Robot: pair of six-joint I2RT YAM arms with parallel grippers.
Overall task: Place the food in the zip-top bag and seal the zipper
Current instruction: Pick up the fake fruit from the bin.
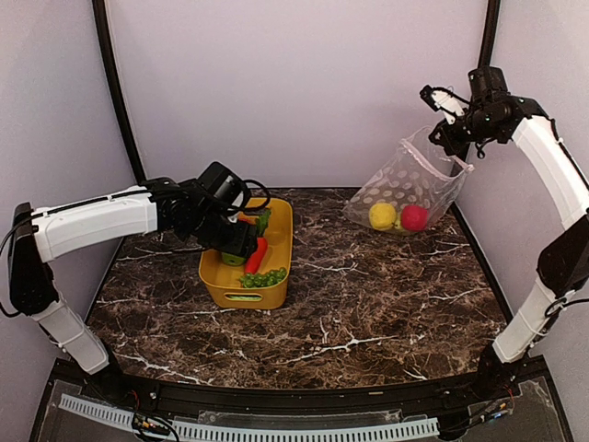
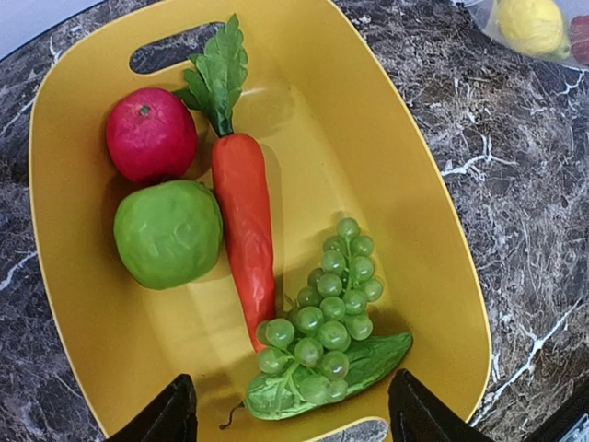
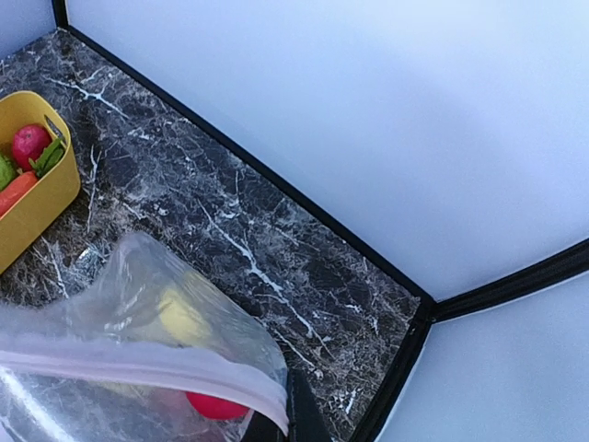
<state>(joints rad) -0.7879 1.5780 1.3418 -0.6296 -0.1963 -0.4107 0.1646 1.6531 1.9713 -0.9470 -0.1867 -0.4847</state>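
Note:
In the left wrist view the food lies in a yellow tub: a red fruit, a green fruit, an orange carrot, and green grapes on a long green vegetable. My left gripper hangs open just above the tub, its fingers either side of the grapes' stem end, touching nothing. The zip-top bag stands at the back right with a yellow lemon and a red fruit inside. My right gripper is shut on the zipper and holds the mouth up.
The yellow tub sits left of centre on the dark marble table. Pale walls with black frame posts close in the back and sides. The right arm rises along the right wall.

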